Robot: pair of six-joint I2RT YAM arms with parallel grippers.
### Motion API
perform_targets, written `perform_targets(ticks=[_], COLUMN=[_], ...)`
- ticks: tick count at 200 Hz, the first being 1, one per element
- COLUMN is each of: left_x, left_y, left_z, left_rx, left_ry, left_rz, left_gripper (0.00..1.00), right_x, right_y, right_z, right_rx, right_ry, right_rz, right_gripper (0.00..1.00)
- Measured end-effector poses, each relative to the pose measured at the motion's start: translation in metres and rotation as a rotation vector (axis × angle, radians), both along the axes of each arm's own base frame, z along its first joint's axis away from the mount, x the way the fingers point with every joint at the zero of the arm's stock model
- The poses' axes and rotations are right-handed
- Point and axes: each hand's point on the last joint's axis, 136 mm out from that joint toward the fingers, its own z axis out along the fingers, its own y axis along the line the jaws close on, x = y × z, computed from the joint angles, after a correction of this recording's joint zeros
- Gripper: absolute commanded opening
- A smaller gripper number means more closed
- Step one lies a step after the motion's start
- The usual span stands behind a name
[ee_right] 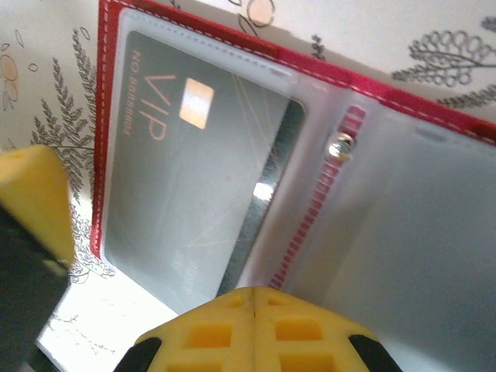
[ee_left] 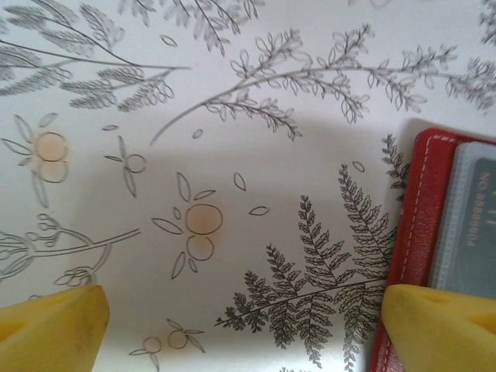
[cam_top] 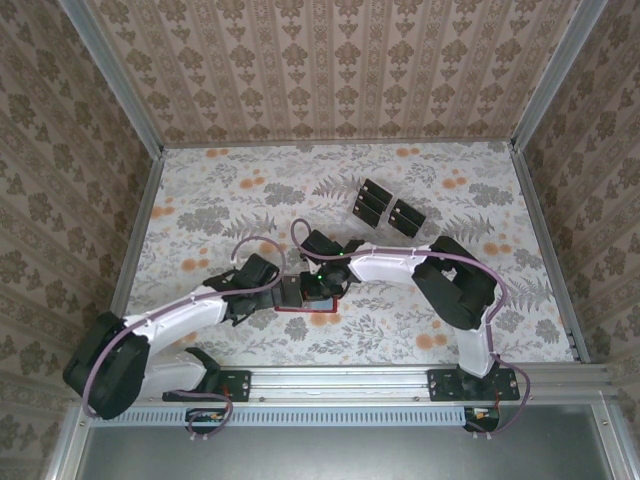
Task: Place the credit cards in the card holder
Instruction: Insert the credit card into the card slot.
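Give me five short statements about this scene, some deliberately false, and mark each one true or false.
1. The card holder lies open. True.
2. Its pocket holds a VIP card. True.
3. The left pincer is shut. False: its jaws stand wide apart.
4. The right pincer is open. False: it is shut.
5. Black cards lie apart from the card holder. True.

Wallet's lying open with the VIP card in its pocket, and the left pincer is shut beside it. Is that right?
No. The left pincer is open, not shut: the left wrist view shows its fingertips wide apart beside the wallet. The wallet does lie open with the VIP card in its pocket.
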Motion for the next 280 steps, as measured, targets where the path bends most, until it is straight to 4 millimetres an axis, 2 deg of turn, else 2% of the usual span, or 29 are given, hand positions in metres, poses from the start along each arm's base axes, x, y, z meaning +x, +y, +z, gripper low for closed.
perform_targets(ticks=[36, 81, 162, 280], left_x=[0.003, 0.007, 0.007, 0.008], left_y=[0.011, 0.018, 0.01, 0.004], left_z=[0.014, 0.019, 0.011, 0.004], left_rx=[-0.025, -0.032, -0.051, -0.062], left_ry=[-0.031, -0.034, 0.0, 0.021], left_rz=[0.045, 0.075, 0.049, 0.036], left_gripper=[1.0, 1.0, 1.0, 1.0], right_x=[0.0, 0.004, 0.006, 0.009], right_y=[-0.009, -0.013, -0.013, 0.001], right_z=[-0.002, -0.003, 0.002, 0.011], right_rx=[-0.008, -0.01, -0.001, 0.027], right_ry=[0.002, 0.002, -0.004, -0.021], right_rz=[-0.015, -0.028, -0.031, -0.012], right_gripper=[0.02, 0.01, 0.0, 0.01])
